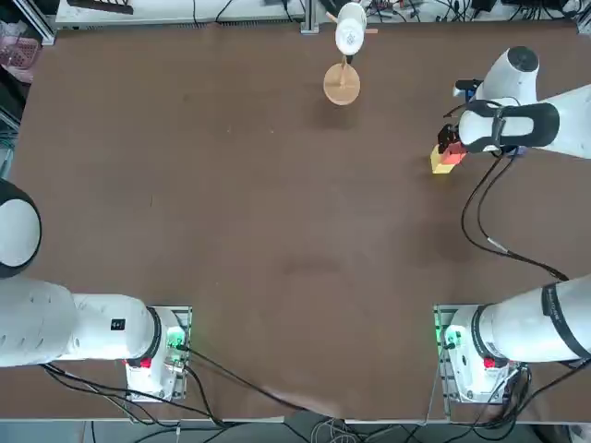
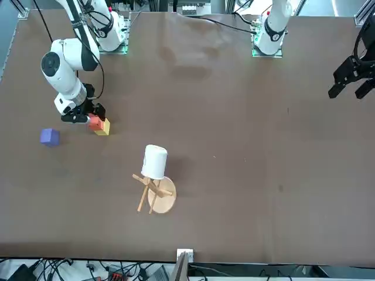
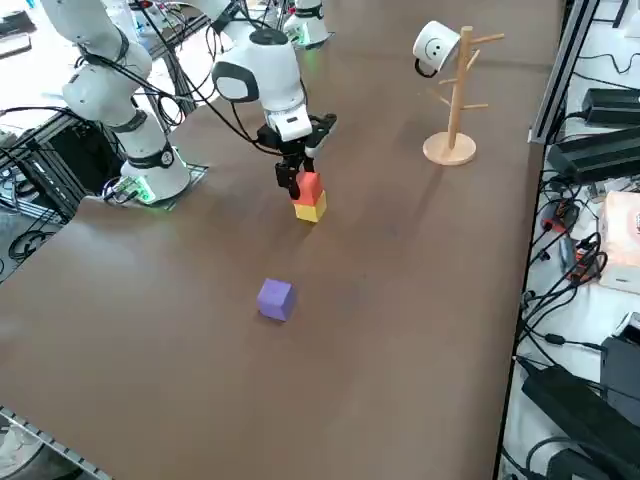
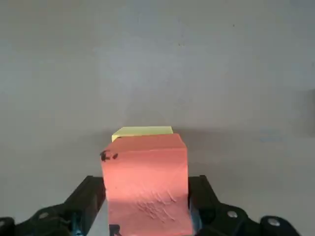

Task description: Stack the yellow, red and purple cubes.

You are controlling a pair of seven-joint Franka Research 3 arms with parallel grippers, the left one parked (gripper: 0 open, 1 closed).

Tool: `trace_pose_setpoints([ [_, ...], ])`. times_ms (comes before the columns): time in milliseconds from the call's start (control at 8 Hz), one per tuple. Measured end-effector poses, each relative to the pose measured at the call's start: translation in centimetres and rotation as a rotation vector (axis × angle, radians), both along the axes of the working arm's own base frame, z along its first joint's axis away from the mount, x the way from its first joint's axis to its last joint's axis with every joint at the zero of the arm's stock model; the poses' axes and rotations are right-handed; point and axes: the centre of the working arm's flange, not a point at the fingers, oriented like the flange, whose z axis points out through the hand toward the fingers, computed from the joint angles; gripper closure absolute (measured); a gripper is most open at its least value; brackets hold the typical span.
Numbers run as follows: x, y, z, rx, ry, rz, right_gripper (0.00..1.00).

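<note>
The red cube (image 3: 309, 186) sat on top of the yellow cube (image 3: 311, 209) near the right edge of the worktop (image 1: 231, 231), and in the wrist view it was pinched between the two black fingers of the right gripper (image 4: 147, 211), so the jaws were closed on it. From the side the two blocks lined up fairly well, but the wrist view showed a sliver of yellow peeking out beyond the red block's far edge, so the stack looked slightly offset. Whether the red cube's full weight already rested on the yellow one could not be told.

The main risk I judged from here lay in the release. If the jaws opened unevenly, or the arm lifted before the fingers were clear of the red faces, the red cube could be dragged sideways or tipped off, and the light yellow cube underneath might slide with it. If the red cube hung a little above the yellow one, it could drop and bounce.

The purple cube (image 3: 275, 299) lay alone on the worktop, well apart from the pair, towards the robot's side. It was not yet stacked, and any offset left in the lower two would make that third placing shakier.

The wooden mug stand (image 3: 453, 95) with its white mug (image 3: 435, 46) stood well away at the far edge and seemed no hazard.
</note>
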Motion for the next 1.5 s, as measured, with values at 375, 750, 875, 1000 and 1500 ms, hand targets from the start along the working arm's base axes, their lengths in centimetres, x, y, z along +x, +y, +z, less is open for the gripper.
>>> trace_pose_setpoints([
  [375, 0.4, 0.0, 0.7, 0.001, -0.013, 0.001, 0.00],
  [750, 1.3, 0.0, 7.4, 0.006, -0.019, 0.005, 0.00],
  [875, 1.4, -0.8, 10.1, 0.008, -0.013, 0.015, 0.00],
  [1000, 1.5, -2.9, 11.8, 0.012, -0.021, 0.038, 0.00],
  [1500, 2.2, -17.4, 7.3, -0.041, -0.041, 0.146, 0.00],
])
